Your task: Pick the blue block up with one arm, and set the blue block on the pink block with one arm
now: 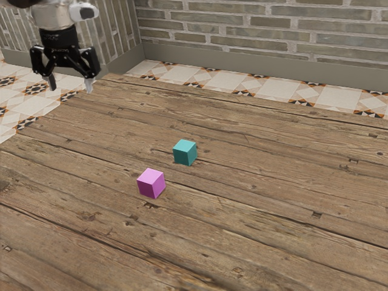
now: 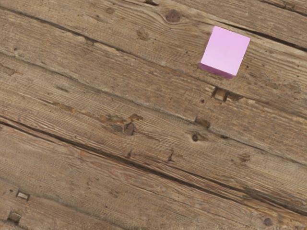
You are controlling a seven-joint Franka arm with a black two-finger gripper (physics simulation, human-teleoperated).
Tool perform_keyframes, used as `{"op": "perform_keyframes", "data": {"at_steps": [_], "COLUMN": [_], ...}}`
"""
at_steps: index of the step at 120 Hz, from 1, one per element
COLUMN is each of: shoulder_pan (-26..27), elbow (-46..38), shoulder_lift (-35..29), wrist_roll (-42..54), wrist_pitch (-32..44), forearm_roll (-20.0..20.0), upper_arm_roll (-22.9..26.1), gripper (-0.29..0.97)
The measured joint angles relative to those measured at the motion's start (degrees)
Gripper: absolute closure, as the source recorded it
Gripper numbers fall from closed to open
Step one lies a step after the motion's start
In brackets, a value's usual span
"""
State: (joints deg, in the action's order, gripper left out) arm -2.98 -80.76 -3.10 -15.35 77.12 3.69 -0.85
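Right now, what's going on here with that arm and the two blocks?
The gripper hangs open and empty at the exterior view's upper left, well away from both blocks. Nothing is picked up yet. The blue block and the pink block both sit on the table, close together but not touching, the blue one farther back. The stacking is not yet begun.
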Motion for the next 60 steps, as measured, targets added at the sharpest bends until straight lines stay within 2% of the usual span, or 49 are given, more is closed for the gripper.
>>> {"op": "perform_keyframes", "data": {"at_steps": [8,20,39,52,60], "shoulder_pan": [-0.29,4.28,4.70,3.13,2.99], "elbow": [-10.06,-25.94,-36.92,-39.29,-32.13], "shoulder_lift": [-1.57,-1.17,3.70,7.84,14.00], "wrist_roll": [-0.38,-0.19,1.14,2.66,3.89], "wrist_pitch": [4.02,14.81,30.90,41.74,45.51], "forearm_roll": [0.05,0.01,0.56,0.65,0.41], "upper_arm_roll": [-0.16,-2.86,-6.27,-6.97,-6.84], "gripper": [0.00,0.00,0.00,0.00,0.00]}}
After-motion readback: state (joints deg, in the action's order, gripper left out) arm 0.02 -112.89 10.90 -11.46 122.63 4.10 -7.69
